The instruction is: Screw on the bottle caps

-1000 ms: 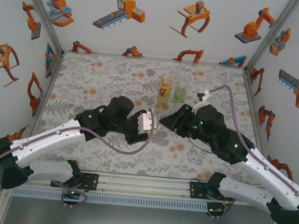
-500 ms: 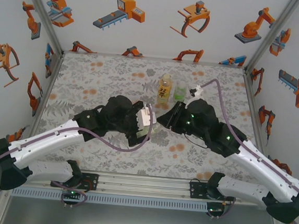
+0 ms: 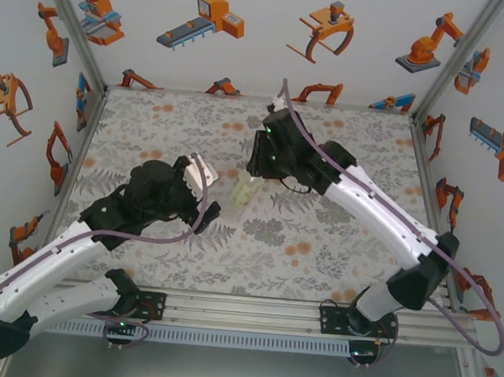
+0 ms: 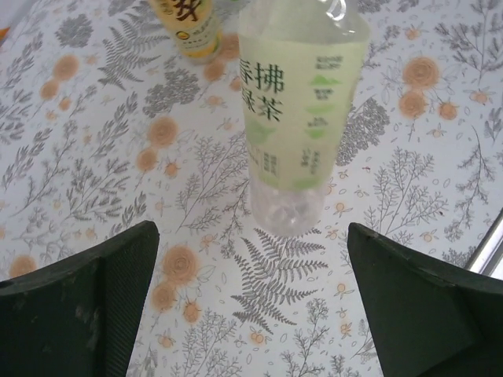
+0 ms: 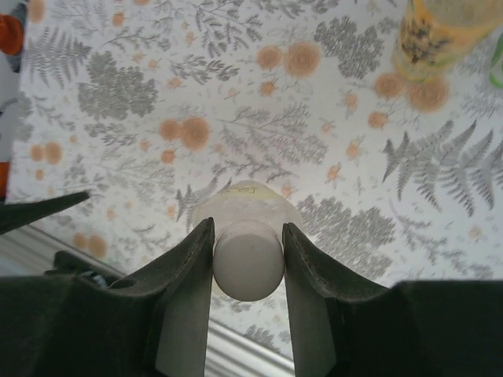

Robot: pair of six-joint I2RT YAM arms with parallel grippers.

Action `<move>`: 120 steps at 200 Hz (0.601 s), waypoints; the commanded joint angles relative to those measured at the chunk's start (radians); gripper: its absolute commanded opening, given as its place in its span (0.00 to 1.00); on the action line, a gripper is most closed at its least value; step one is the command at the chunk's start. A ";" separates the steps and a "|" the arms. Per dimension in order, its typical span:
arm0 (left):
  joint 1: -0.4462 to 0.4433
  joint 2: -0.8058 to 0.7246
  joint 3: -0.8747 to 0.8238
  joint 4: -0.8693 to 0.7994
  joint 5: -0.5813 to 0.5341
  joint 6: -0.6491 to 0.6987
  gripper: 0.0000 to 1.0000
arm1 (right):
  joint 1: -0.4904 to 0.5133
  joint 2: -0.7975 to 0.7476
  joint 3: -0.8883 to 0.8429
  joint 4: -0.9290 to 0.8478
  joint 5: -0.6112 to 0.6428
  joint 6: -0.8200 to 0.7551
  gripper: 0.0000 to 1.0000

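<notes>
**Cap pinched, bottle body free**

The left gripper [image 4: 251,275] is spread wide just short of the clear bottle [image 4: 299,118] and touches nothing. From above, the right gripper [image 5: 247,236] pinches the white cap [image 5: 247,271] on the bottle's neck. A yellow bottle [image 4: 187,23] stands beyond. The clear bottle looks light, thin-walled and slick, so a firm hold around the label band seems best.

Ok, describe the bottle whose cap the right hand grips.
The bottle is clear plastic with a pale label printed in green characters and a bumpy clear base. A white cap sits on its neck, pinched by the right hand. From above it seems to lean. The open left hand flanks it without touching.
</notes>
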 commanded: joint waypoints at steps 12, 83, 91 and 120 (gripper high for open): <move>0.065 -0.030 -0.010 -0.037 -0.079 -0.107 0.97 | -0.052 0.160 0.199 -0.074 0.005 -0.193 0.06; 0.088 0.030 -0.003 -0.087 -0.062 -0.084 0.97 | -0.120 0.529 0.674 -0.197 -0.023 -0.303 0.04; 0.089 0.028 -0.004 -0.089 -0.057 -0.083 0.97 | -0.123 0.567 0.723 -0.212 -0.024 -0.310 0.04; 0.090 0.017 -0.007 -0.092 -0.039 -0.081 0.97 | -0.134 0.668 0.858 -0.227 -0.017 -0.342 0.04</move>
